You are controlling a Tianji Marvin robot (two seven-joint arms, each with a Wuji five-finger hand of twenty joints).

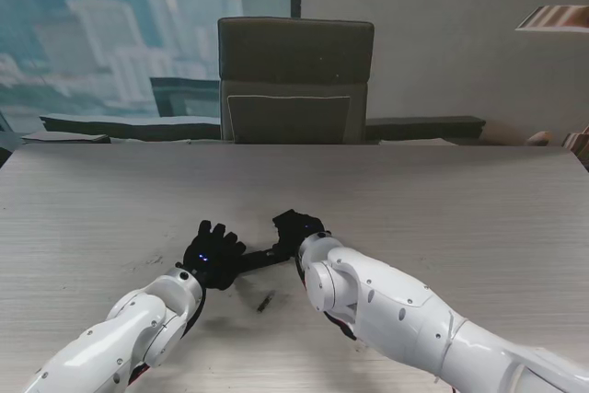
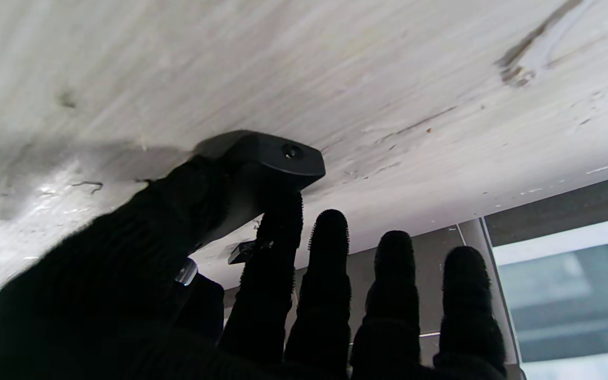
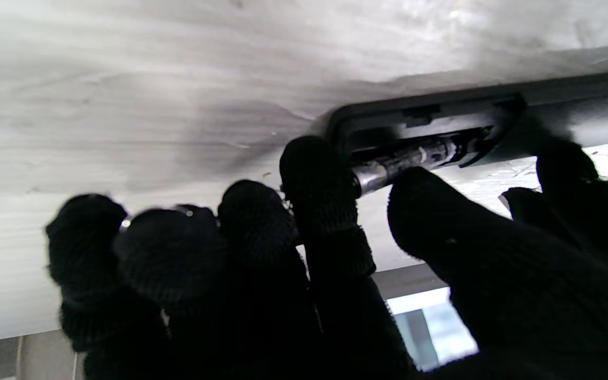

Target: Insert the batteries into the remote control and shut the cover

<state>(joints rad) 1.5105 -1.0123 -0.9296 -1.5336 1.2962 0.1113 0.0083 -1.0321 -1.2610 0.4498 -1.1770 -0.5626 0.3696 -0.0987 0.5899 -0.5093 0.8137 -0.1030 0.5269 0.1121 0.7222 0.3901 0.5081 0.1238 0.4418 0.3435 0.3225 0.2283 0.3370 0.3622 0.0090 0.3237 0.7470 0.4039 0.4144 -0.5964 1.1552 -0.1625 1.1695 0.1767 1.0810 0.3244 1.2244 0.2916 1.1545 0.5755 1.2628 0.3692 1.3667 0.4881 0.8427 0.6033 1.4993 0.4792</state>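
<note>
Stand view, nearest me: two white arms reach in toward a dark remote control (image 1: pixel 260 259) lying on a pale wood-grain table (image 1: pixel 460 200). Just nearer to me than the remote lies a small dark sliver (image 1: pixel 266 300), perhaps the cover; I cannot tell. The gloved left hand (image 1: pixel 211 254) pinches the remote's left end between thumb and index, other fingers straight and spread, likely to steady it. At the remote's right end, the gloved right hand (image 1: pixel 296 225) presses a battery (image 3: pixel 409 158) between index finger and thumb into the open compartment (image 3: pixel 430 124), remaining fingers curled. Beyond the remote, past the table's far edge, stands a grey chair (image 1: pixel 294 80).
</note>
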